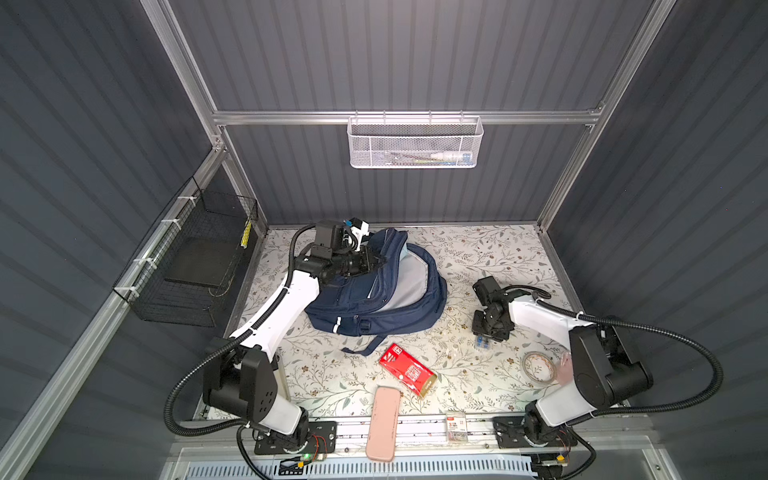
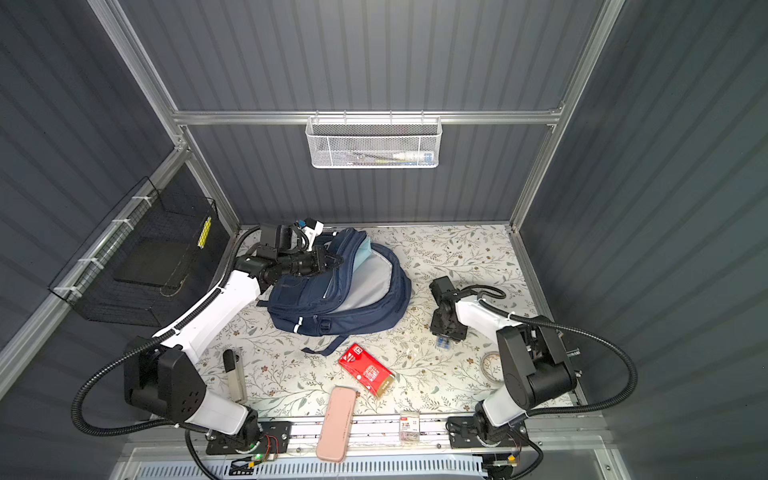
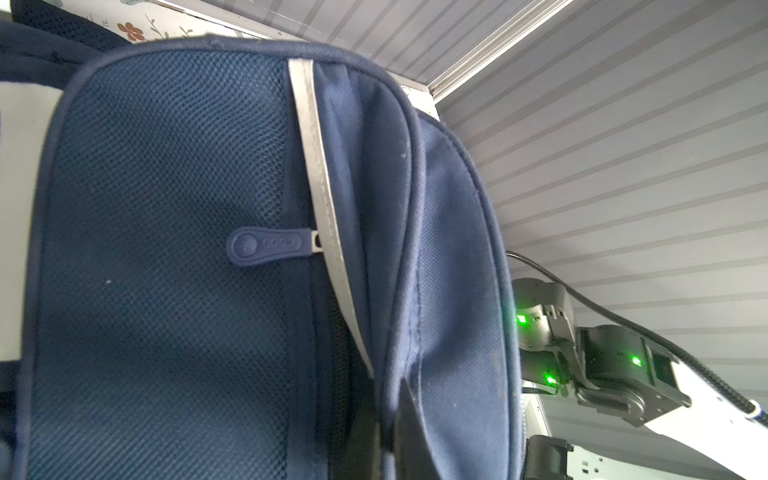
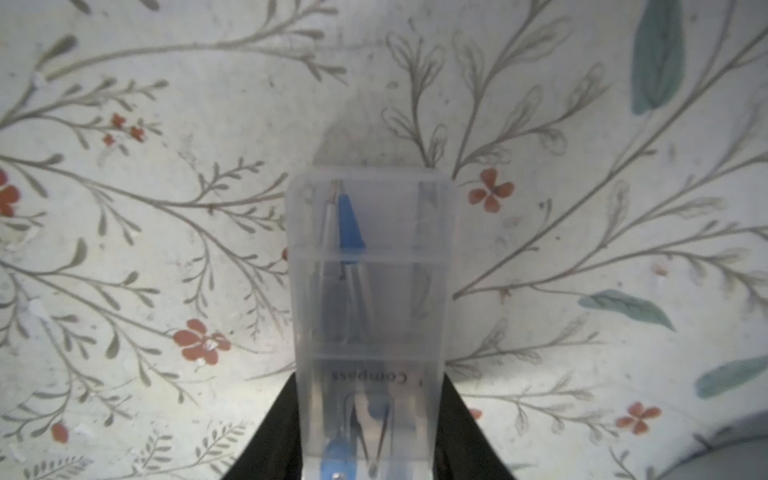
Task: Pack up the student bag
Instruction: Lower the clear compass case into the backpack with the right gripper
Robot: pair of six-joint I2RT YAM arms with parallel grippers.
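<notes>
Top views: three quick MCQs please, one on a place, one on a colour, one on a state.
1. Relative to the student bag, the red box lies:
A. inside it
B. on the table in front of it, towards the arm bases
C. on top of it

2. The long flat case at the table's front edge is:
A. pink
B. green
C. black

3. The student bag's main compartment is:
A. zipped shut
B. open, pale inside showing
C. turned face down

Answers:
1 B: both top views show the box flat on the floral surface, apart from the bag.
2 A: its whole top face is pale pink.
3 B: the flap is lifted off a light grey interior.
</notes>
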